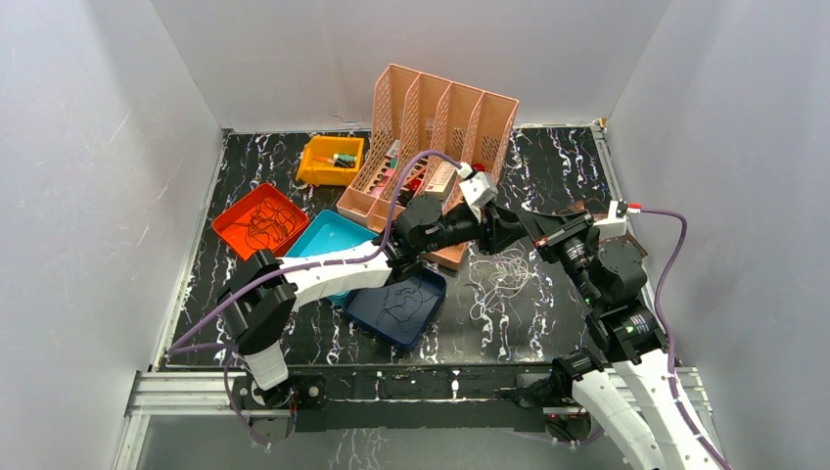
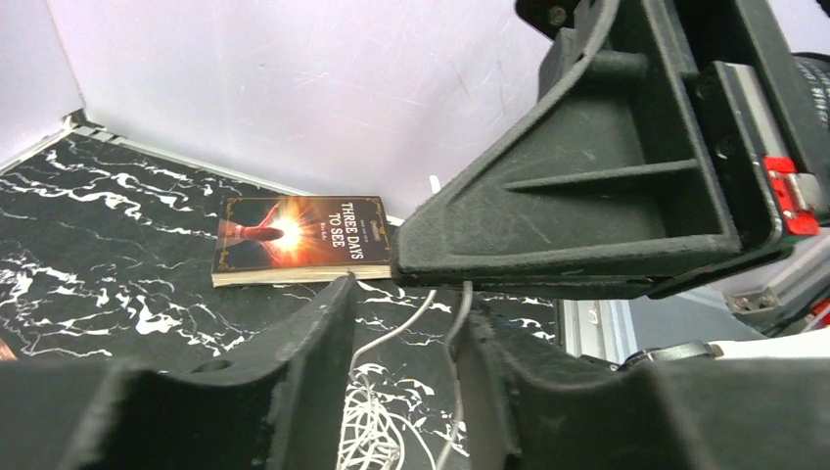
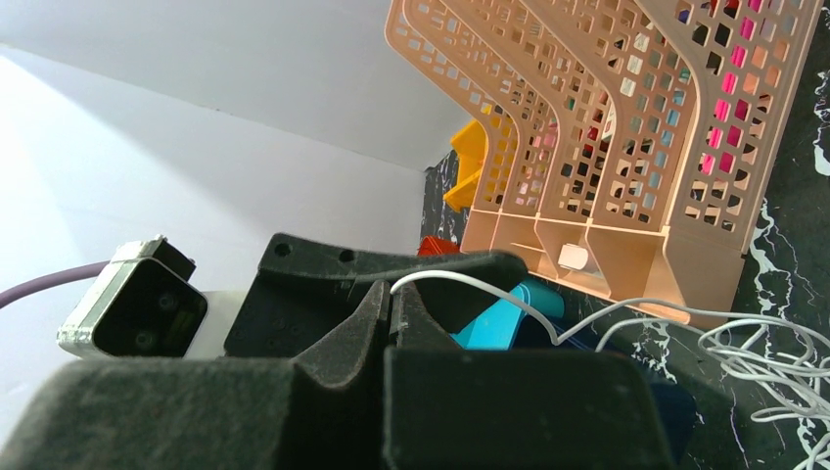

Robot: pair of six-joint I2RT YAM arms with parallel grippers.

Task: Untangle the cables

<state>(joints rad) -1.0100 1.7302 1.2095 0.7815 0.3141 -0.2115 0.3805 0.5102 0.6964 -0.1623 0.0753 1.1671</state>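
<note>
While the right gripper (image 3: 391, 305), jaws shut, pinches one white cable (image 3: 489, 282) lifted from the white cables (image 1: 501, 279) tangled on the worktop (image 1: 558, 323) below, we find that strand running up between the part-open, empty jaws of the left gripper (image 2: 401, 343).

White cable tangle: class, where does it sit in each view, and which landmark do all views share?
Top external: white cable tangle right of centre, beside the navy tray.
Left wrist: tangle at bottom centre.
Right wrist: tangle at lower right edge.
Shared landmark: black marbled table.
</note>
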